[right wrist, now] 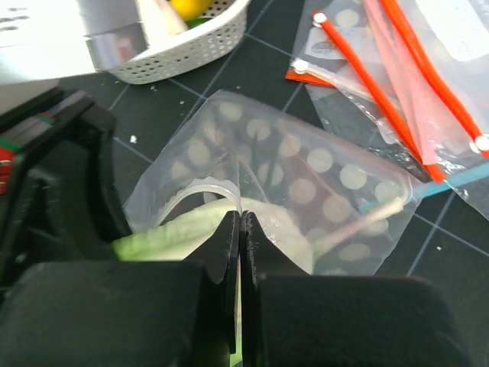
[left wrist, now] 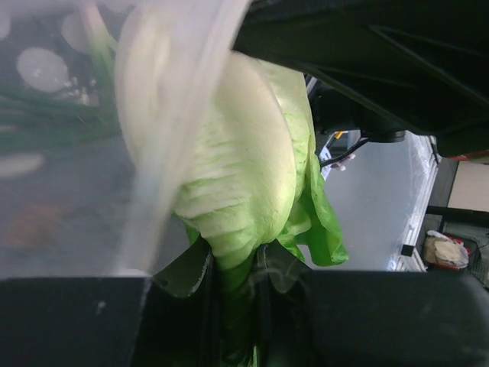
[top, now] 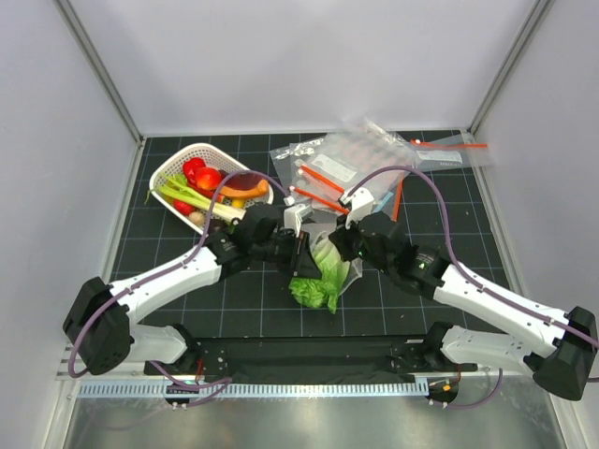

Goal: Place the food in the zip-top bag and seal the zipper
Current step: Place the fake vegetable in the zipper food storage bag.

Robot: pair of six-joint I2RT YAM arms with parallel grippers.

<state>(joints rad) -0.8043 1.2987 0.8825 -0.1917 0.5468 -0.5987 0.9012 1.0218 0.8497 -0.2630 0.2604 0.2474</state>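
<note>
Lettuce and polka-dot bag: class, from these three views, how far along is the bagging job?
Done: the mouth of the polka-dot bag is open. In hand: the right tool pinches its mouth edge while the left tool grips the lettuce, which looks only partly inside. Left: push the lettuce fully in, then press the zipper shut; it is not yet sealed.

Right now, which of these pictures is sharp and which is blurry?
Top external view: evenly lit and sharp, with only soft shadows. Left wrist view: the lettuce is fairly sharp, but the polka-dot bag film near the lens is a hazy blur. Right wrist view: the bag and the white basket are crisp, with a mild sheen on the plastic.
</note>
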